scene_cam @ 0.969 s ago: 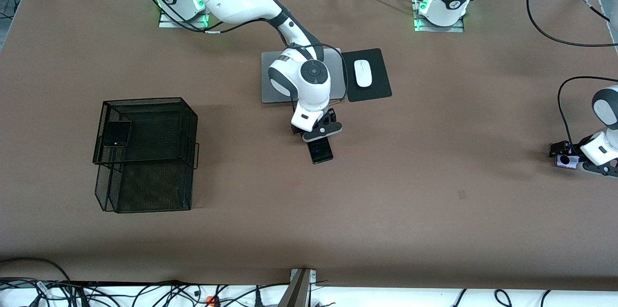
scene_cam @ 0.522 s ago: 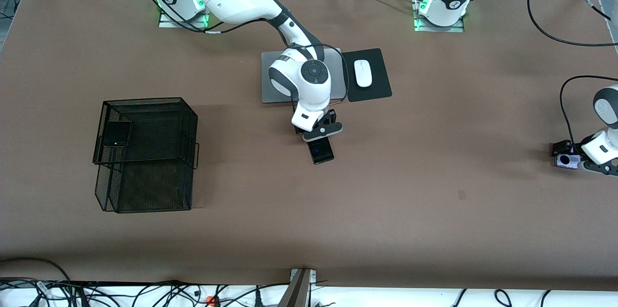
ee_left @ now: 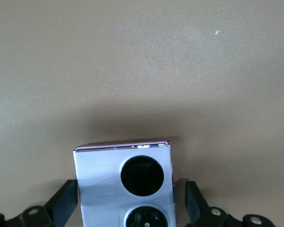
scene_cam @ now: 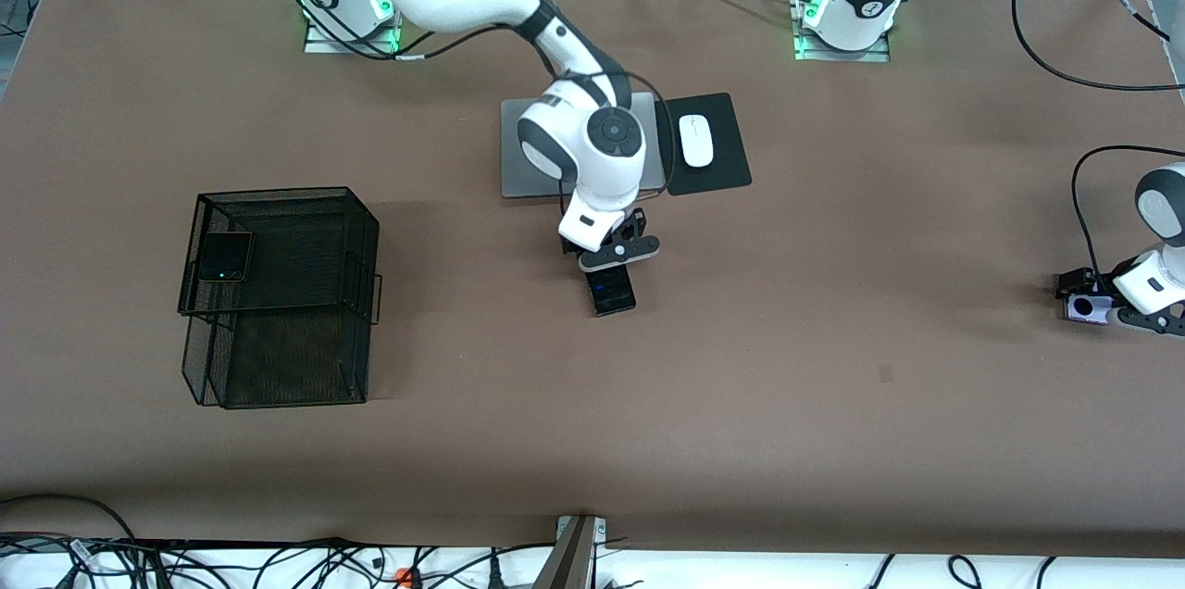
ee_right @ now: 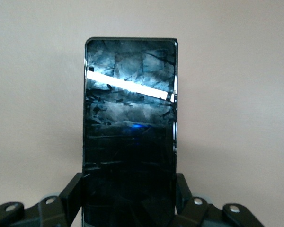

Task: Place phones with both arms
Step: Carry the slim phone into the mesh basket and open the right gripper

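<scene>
The right tool [scene_cam: 618, 254] pinches the slim black phone [scene_cam: 613, 292] by its long edges, mid-table near the laptop [scene_cam: 514, 154]; glassy and slick, it likely needs that firm edge grip. The left tool [scene_cam: 1102, 304], spread, straddles the lilac phone [ee_left: 125, 189] at its table end.
</scene>
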`<state>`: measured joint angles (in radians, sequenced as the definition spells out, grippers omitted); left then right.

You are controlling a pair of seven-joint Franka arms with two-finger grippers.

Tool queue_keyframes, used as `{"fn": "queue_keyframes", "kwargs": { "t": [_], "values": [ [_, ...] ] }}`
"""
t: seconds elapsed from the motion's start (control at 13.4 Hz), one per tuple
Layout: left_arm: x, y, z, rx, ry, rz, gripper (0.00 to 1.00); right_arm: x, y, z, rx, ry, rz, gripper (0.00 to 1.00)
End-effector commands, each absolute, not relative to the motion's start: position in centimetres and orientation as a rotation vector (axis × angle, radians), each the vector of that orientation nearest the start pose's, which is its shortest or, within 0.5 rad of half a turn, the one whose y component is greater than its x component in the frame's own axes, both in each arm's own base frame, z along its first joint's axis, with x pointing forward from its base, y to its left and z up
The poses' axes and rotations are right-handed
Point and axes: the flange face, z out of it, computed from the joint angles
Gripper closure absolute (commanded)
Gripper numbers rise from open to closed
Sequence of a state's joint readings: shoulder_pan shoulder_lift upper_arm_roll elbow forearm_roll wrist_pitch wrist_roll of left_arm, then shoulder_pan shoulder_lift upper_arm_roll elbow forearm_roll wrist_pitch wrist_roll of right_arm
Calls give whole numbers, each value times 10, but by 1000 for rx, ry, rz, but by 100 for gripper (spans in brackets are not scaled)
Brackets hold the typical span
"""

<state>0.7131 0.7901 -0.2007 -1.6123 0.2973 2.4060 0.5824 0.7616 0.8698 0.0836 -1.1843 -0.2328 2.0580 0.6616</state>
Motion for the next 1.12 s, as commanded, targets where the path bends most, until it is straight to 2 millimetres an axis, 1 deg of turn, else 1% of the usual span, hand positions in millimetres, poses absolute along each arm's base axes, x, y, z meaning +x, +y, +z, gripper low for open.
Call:
{"fn": "queue_keyframes", "kwargs": {
  "t": [0.0,0.07,0.15,0.3,0.37,0.45,0.52,0.6,0.67,0.75,0.89,0.97,1.04],
  "values": [
    [595,361,168,-3038,392,5,0,534,551,332,-3234,-356,-145,100],
    [595,361,168,-3038,392,5,0,536,545,349,-3240,-340,-139,100],
    [595,360,166,-3041,388,7,0,540,535,376,-3236,-312,-157,100],
    [595,360,163,-3045,387,9,0,550,507,412,-3263,-253,-142,100],
    [594,360,163,-3045,384,12,1,553,488,424,-3298,-226,-95,100],
    [594,360,163,-3046,382,12,22,558,466,432,-3323,-221,-59,100],
    [594,360,163,-3044,390,15,41,564,441,439,-3336,-220,-40,100],
    [594,360,162,-3043,397,18,54,567,416,441,-3345,-211,-16,100],
    [594,360,163,-3042,399,16,58,570,387,444,-3337,-191,13,100],
    [594,360,165,-3042,397,17,59,573,356,447,-3318,-162,34,100],
    [598,356,173,-3038,400,20,60,575,280,445,-3288,-152,62,100],
    [599,354,181,-3040,406,43,61,575,249,445,-3279,-142,72,100],
    [603,347,197,-3043,417,79,62,573,223,446,-3271,-140,84,100]
  ]
}}
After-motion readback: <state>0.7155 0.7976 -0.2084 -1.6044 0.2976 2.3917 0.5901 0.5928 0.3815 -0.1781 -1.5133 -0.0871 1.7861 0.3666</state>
